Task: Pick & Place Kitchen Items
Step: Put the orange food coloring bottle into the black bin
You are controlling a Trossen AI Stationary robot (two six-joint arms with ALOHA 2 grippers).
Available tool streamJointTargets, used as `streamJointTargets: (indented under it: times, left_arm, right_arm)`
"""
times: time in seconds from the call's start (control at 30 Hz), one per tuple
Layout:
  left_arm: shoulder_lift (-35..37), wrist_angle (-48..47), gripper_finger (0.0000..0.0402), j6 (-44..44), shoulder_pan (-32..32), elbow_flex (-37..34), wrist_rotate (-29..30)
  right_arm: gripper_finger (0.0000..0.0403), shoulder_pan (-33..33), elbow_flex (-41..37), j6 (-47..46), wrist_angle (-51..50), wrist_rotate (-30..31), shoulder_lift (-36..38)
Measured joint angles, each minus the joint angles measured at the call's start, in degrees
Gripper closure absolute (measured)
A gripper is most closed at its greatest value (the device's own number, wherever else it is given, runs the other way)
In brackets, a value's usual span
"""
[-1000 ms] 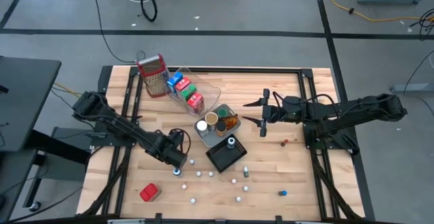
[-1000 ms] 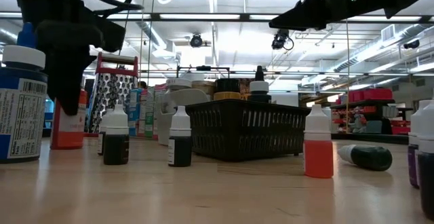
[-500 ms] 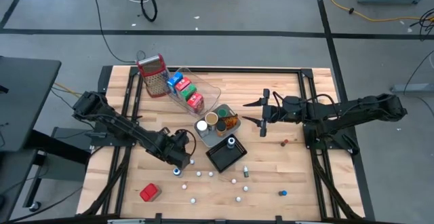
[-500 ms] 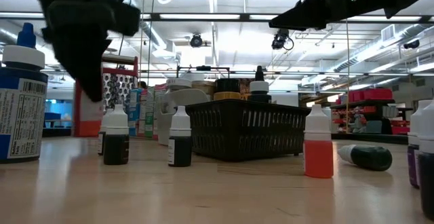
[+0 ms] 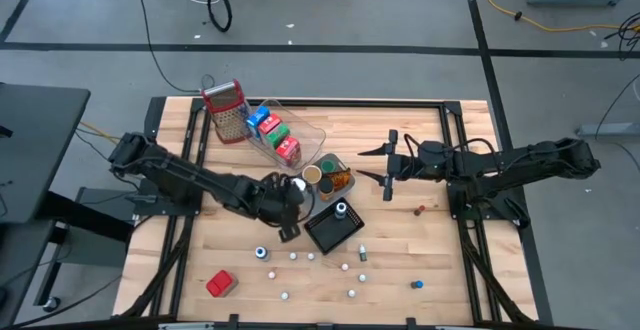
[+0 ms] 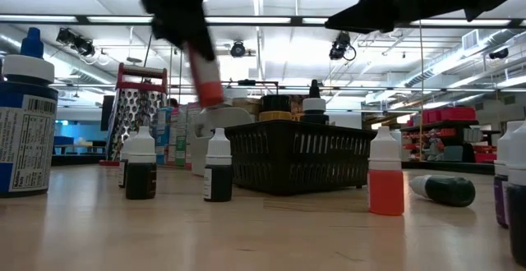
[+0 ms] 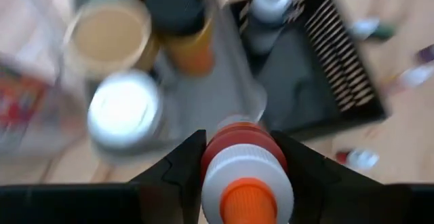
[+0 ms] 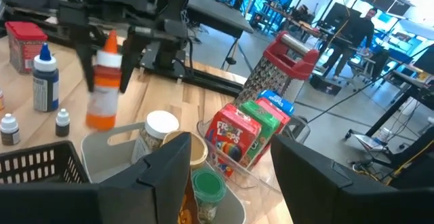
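My left gripper (image 5: 290, 208) is shut on a small bottle (image 8: 103, 91) of orange-red liquid with a white shoulder and an orange cap. It holds the bottle in the air near the grey tray (image 5: 303, 206) of round jars and the black basket (image 5: 333, 230). My right gripper (image 5: 386, 166) hangs open above the table's right half and holds nothing. Red, blue and green cartons (image 5: 273, 133) stand in a clear tray. Several tiny capped bottles (image 5: 318, 263) stand on the wood near the front edge. My left gripper pinches the bottle's upper body just under the white shoulder (image 7: 239, 137) between its two fingers. The fingers (image 8: 126, 66) slant down from above and run along the bottle, cap toward the wrist. The bottle hangs a little tilted, clear of the table.
A metal grater (image 5: 226, 112) with a red top stands at the far left. A red carton (image 5: 220, 283) lies near the front left, and a blue-capped bottle (image 5: 261, 253) stands in front of my left arm. A bottle (image 5: 341, 210) stands in the black basket.
My left gripper has risen from the table with the orange-red bottle, rolling as it went. It has moved toward the far right, to the grey tray and black basket. The bottle stood on the wood and now hangs clear.
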State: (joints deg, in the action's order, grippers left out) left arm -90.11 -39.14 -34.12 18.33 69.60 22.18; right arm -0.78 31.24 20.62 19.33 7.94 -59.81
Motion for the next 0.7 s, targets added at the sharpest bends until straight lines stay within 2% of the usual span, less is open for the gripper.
streamJointTargets:
  times: [0.13, 0.27, 0.5, 0.63, 0.7]
  left_arm:
    - [0.0, 8.9, 0.0238, 8.5, -1.5, 0.0, -2.1]
    - [0.0, 14.3, 0.0244, 13.8, -3.1, 0.0, -2.4]
    - [0.0, 23.2, 0.0244, 17.4, -4.6, -2.3, -5.1]
    - [-2.8, 24.6, 0.0242, 17.0, -4.5, -2.7, -5.9]
    - [-5.7, 28.4, 0.0246, 16.8, -4.6, -2.6, -8.5]
  right_arm:
    - [0.0188, 0.0, 0.0, -0.1, 1.2, 0.0, 0.0]
    - [0.0188, 0.0, 0.0, -0.2, 1.3, 0.0, 0.0]
    - [0.0188, 0.0, 0.0, -0.4, 1.2, 0.0, 0.0]
    - [0.0188, 0.0, 0.0, -0.4, 1.3, -0.1, 0.0]
    - [0.0188, 0.0, 0.1, -0.5, 1.0, -0.1, 0.0]
